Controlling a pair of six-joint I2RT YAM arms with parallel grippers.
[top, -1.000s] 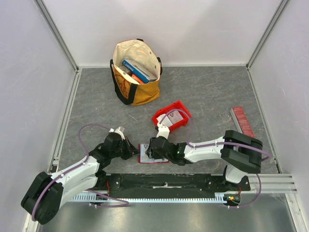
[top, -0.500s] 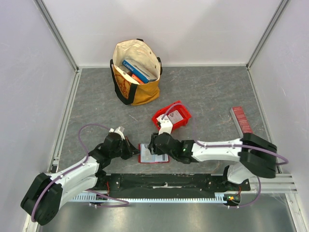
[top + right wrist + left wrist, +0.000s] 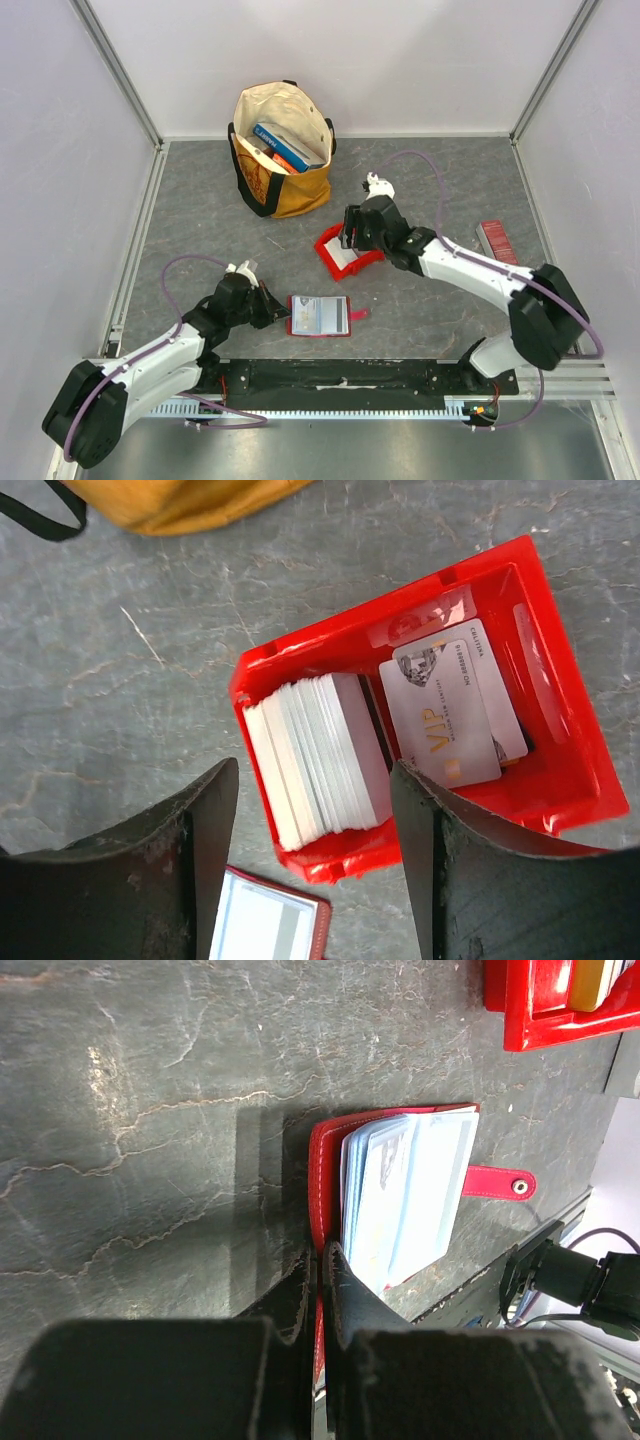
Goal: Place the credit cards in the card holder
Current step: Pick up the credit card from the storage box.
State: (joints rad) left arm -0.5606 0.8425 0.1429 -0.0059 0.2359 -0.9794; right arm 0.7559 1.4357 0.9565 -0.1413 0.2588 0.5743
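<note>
The card holder (image 3: 318, 316) lies open near the table's front, a dark red wallet with pale card slots (image 3: 410, 1195) and a snap tab (image 3: 497, 1182). My left gripper (image 3: 283, 313) is shut on its left cover edge (image 3: 322, 1252). Several credit cards (image 3: 318, 755) stand packed on edge in a red bin (image 3: 575, 775), and a VIP card (image 3: 450, 715) lies flat beside the stack. My right gripper (image 3: 312, 810) hangs open above that stack with nothing between its fingers; in the top view it (image 3: 350, 240) is over the bin (image 3: 338, 267).
A yellow and cream tote bag (image 3: 283, 150) with books stands at the back. A long ridged red strip (image 3: 500, 248) lies at the right. White walls and metal rails close in the grey table.
My right gripper has left the card holder, swung back to above the red bin, and opened wider. The left gripper kept its hold and has not moved.
</note>
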